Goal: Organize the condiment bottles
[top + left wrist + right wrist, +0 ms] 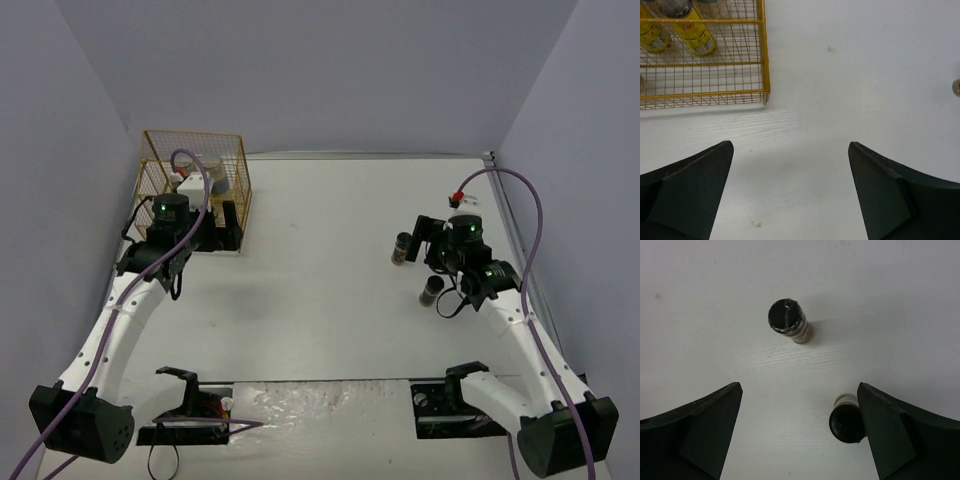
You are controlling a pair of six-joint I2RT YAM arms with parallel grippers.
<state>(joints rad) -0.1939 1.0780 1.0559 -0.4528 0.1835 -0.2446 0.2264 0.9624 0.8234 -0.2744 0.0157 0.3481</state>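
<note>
Condiment bottles sit in two spots: slim yellow-labelled bottles (pixel 696 36) inside the gold wire rack (pixel 762 60), and short dark black-lidded jars (pixel 789 321) out on the white table (pixel 330 260). The right gripper (pixel 800 430) hangs over those jars, wide open and empty, likely to grab one. The left gripper (pixel 790 190) is open and empty too.

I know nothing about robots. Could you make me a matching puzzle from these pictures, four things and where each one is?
Things:
1 yellow bottles
2 dark jars
3 rack
4 left pincer

Places or states:
a on the table, right side
b far left corner
c inside the rack
d open, hovering near the rack

Pairs: 1-c, 2-a, 3-b, 4-d
</note>
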